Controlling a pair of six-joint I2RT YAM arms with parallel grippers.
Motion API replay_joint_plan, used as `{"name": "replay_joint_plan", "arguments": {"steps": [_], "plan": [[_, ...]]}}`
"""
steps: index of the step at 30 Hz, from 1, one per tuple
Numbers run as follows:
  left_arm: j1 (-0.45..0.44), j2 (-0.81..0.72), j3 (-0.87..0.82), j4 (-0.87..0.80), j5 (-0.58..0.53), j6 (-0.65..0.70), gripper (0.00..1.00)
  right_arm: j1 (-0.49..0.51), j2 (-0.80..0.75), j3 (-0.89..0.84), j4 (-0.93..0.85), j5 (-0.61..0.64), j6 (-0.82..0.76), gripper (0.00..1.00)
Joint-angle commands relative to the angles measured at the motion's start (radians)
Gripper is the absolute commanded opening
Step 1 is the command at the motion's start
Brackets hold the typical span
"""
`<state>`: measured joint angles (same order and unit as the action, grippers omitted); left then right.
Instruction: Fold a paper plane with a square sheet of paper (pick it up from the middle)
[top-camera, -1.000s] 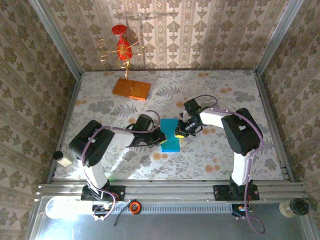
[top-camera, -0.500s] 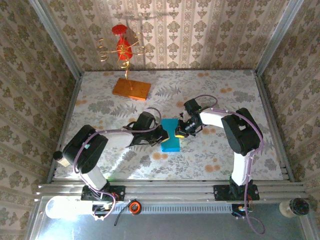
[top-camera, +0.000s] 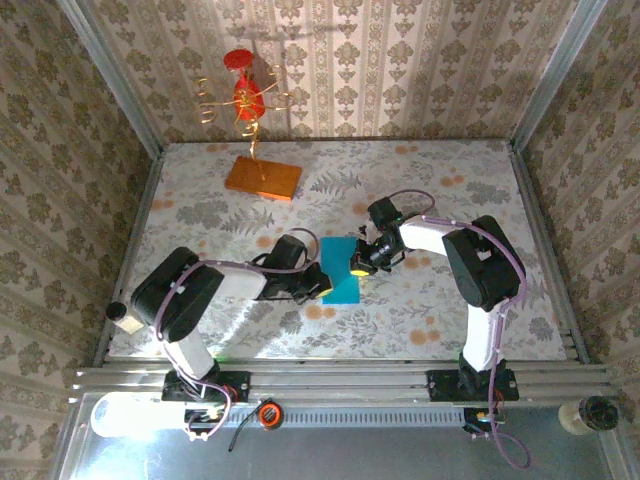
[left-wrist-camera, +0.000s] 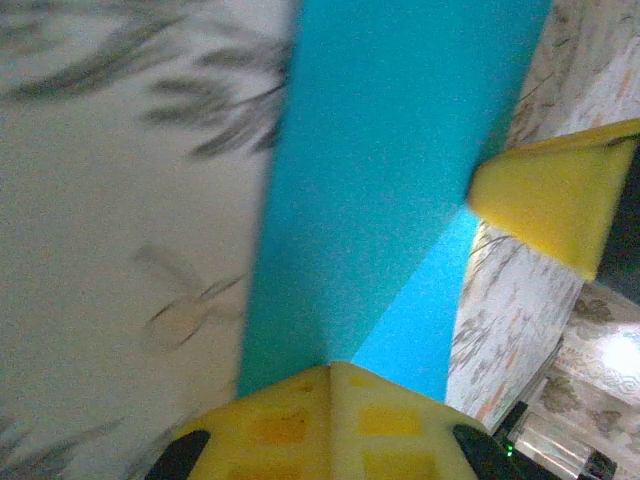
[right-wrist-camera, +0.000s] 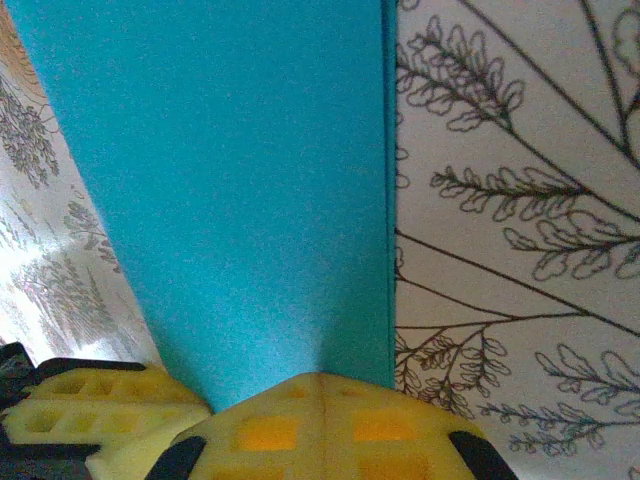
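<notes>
While my clenched right gripper (top-camera: 357, 268) pins the thin cyan-blue square sheet of paper (top-camera: 344, 288), clenched left gripper (top-camera: 323, 284) has slid nearer along its left edge; likely creasing.

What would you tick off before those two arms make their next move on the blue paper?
1. The left gripper is shut, tip at the left edge of the square sheet of paper: ok.
2. The right gripper is shut, tip at the sheet's right edge: ok.
3. Paper truly pinched, not just pressed down: cannot tell.
4. Sheet already doubled into a rectangle on the table: ok.
5. Folded layers lined up edge to edge: cannot tell.
6. The orange slab and wire ornament stand well away from both arms: ok.
</notes>
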<state>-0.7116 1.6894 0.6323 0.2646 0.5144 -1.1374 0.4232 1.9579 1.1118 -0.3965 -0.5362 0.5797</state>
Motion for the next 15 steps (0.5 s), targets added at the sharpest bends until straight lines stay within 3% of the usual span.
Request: {"name": "replay_joint_plan", "arguments": {"steps": [1,7,15], "plan": [[0.010,-0.071,-0.047,-0.189,-0.043,0.019,0.00,0.001,0.200,-0.090,-0.106,0.368,-0.006,0.00],[-0.010,-0.160,0.054,-0.265,-0.061,0.069,0.00,0.000,0.207,-0.087,-0.102,0.364,-0.006,0.00],[-0.089,-0.025,0.149,-0.197,-0.032,0.043,0.00,0.001,0.203,-0.099,-0.090,0.363,0.000,0.00]]}}
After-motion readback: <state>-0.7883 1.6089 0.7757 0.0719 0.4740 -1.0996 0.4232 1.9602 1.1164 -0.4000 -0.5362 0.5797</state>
